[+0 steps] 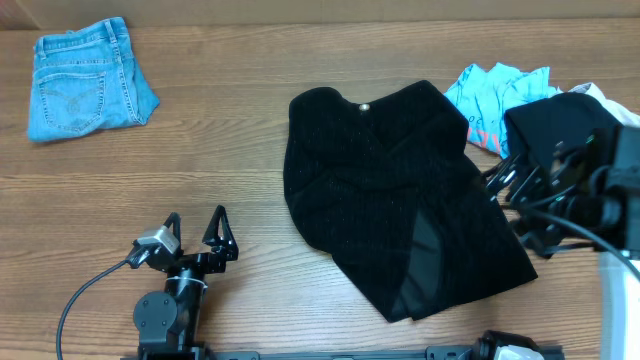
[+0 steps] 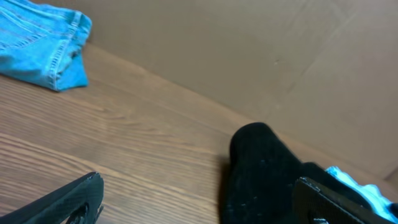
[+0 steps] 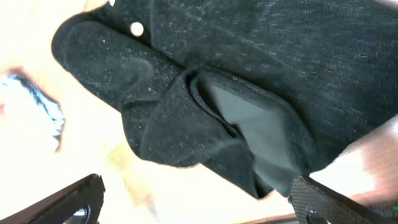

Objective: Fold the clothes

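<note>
- While nothing is gripped yet, the left gripper (image 1: 197, 215) waits near the front edge of the table (image 1: 250, 150), jaws wide apart and empty, probably parked until it is needed.
- The right gripper (image 3: 198, 182) hovers over the right hem of the black ribbed-knit piece (image 1: 390, 200), jaws spread and holding nothing. It seems ready to take this edge.
- This piece lies unfolded and skewed at the centre, so folding is not begun on it.
- Farther right, a sky-blue tee (image 1: 490, 95) lies crumpled, partly under a smooth black garment (image 1: 555, 125).
- At the far left, the denim shorts (image 1: 85, 80) look folded.
- No container is seen; all the clothes lie directly on the table.
</note>
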